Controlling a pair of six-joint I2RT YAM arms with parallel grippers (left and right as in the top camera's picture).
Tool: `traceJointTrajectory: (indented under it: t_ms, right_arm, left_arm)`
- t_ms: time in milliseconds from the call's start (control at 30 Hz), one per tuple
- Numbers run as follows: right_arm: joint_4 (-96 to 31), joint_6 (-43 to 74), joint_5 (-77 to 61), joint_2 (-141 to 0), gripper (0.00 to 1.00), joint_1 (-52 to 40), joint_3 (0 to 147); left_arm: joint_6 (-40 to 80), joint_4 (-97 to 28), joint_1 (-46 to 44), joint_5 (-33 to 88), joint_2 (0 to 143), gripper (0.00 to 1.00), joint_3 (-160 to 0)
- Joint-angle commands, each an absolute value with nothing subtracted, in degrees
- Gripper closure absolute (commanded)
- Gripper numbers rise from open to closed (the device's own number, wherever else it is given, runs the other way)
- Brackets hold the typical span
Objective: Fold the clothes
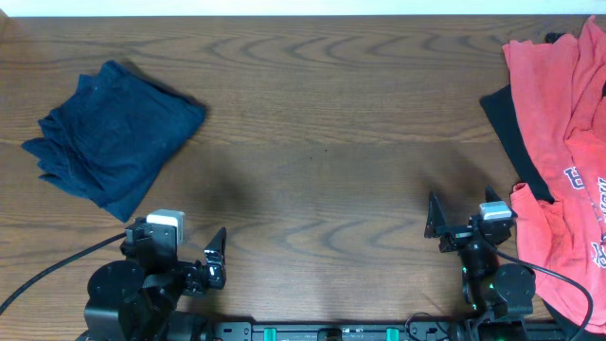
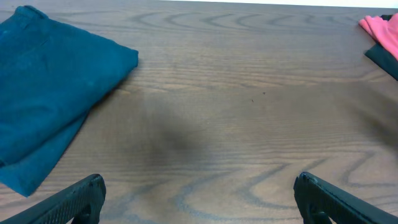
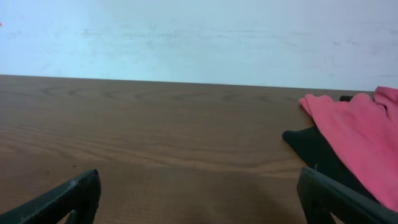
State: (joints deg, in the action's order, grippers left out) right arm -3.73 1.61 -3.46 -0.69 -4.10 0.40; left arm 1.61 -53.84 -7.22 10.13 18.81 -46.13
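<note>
Well, left pincer (image 2: pixel 199 186) and right pincer (image 3: pixel 199 180) both wide apart and empty, clear of the clothes (image 1: pixel 109 137).

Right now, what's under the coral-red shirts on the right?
A black garment sticks out at the left edge of the coral-red shirts. How far it runs beneath, and anything else there, is covered.

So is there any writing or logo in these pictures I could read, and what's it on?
No text can be read.
Upper print on the coral-red T-shirts: lettering, too blurred and creased to read.
Lower print at the picture's edge: cut off, unreadable.
Navy shorts and black garment: no text visible.
</note>
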Motion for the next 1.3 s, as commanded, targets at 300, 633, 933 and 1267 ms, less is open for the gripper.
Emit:
traceJointTrajectory:
  t_ms: [300, 633, 933, 1267]
  right_arm:
    - [-3.9, 0.3, -3.9, -0.4, 0.01, -4.5, 0.3]
    - [-3.9, 0.3, -3.9, -0.4, 0.01, -4.5, 0.3]
    - [-3.9, 0.3, -3.9, -0.4, 0.01, -4.5, 0.3]
    - [-3.9, 0.3, -3.9, -0.4, 0.01, -4.5, 0.3]
  left_arm:
    - [1.3, -54.0, -7.1, 10.2, 18.7, 0.02, -45.8]
    - [1.3, -54.0, -7.1, 10.2, 18.7, 0.02, -45.8]
    - [-0.2, -54.0, -6.9, 7.6, 17.0, 0.02, -45.3]
    - [-0.9, -48.1, -6.5, 1.8, 5.7, 0.02, -31.7]
